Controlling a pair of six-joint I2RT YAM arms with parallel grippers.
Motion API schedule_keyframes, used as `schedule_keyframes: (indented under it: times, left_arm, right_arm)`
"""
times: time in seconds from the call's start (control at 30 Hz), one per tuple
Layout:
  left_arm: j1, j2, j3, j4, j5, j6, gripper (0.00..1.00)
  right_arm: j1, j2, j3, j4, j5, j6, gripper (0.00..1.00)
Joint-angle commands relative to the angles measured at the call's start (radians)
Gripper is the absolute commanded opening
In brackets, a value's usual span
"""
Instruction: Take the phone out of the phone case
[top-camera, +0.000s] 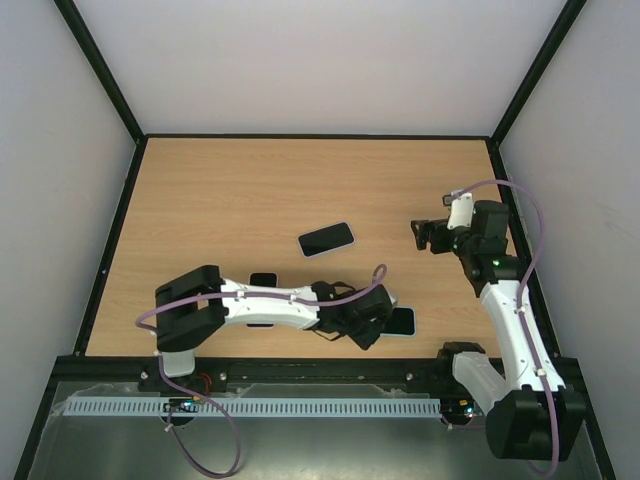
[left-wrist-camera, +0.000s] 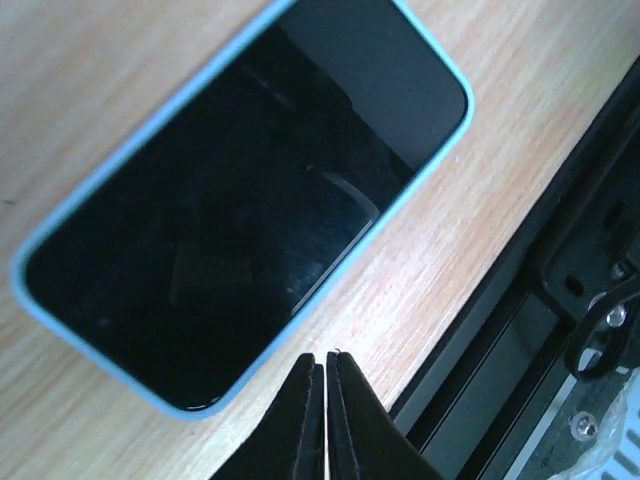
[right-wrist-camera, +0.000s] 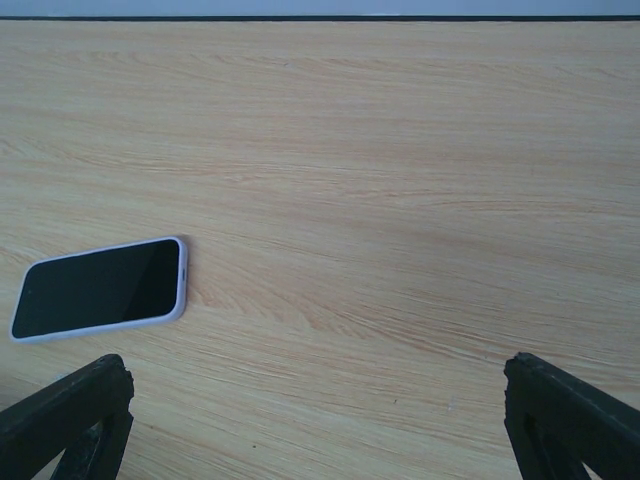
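The left fingers (left-wrist-camera: 312, 380) are clenched shut on nothing, tips just beside the long edge of the phone (left-wrist-camera: 240, 200), which lies face-up in its blue phone case (left-wrist-camera: 465, 108) on the table (left-wrist-camera: 480, 230) (the right fingers (right-wrist-camera: 75, 405), well apart from it, hang spread wide).

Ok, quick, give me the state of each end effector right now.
Left end effector: closed, holding nothing, beside the phone.
Right end effector: open, empty.
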Motion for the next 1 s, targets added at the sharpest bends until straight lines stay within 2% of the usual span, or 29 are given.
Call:
schedule_keyframes:
  times: [0.0,0.2,0.4,0.57,0.67,0.77,0.83,0.97]
  left_arm:
    - [-0.017,0.046,0.015,0.025,0.062,-0.024,0.04]
    - [-0.005,0.119,0.019,0.051,0.023,-0.069,0.03]
    - [0.077,0.146,0.031,0.093,-0.08,-0.078,0.06]
    - [0.133,0.122,0.049,0.145,-0.24,-0.076,0.08]
    - [0.127,0.085,0.022,0.184,-0.244,-0.105,0.09]
    - [0.084,-0.019,-0.08,0.25,-0.259,-0.151,0.12]
    - [0.058,-0.085,-0.142,0.263,-0.287,-0.189,0.18]
    - [0.027,-0.202,-0.242,0.26,-0.37,-0.257,0.51]
  right_arm:
    - [0.006,-0.037,-0.016,0.001,-0.002,-0.005,0.98]
    - [0.006,-0.036,-0.018,0.003,0.014,-0.001,0.97]
    - [0.006,-0.03,-0.008,0.009,0.038,-0.043,0.98]
    - [0.006,0.038,0.055,-0.095,0.057,-0.235,0.98]
    - [0.006,0.086,0.076,-0.176,0.155,-0.379,0.99]
    - [0.006,0.079,0.052,-0.239,0.213,-0.517,0.98]
    - [0.006,0.062,0.042,-0.303,0.185,-0.591,0.98]
    - [0.039,0.089,0.059,-0.448,0.088,-0.691,0.97]
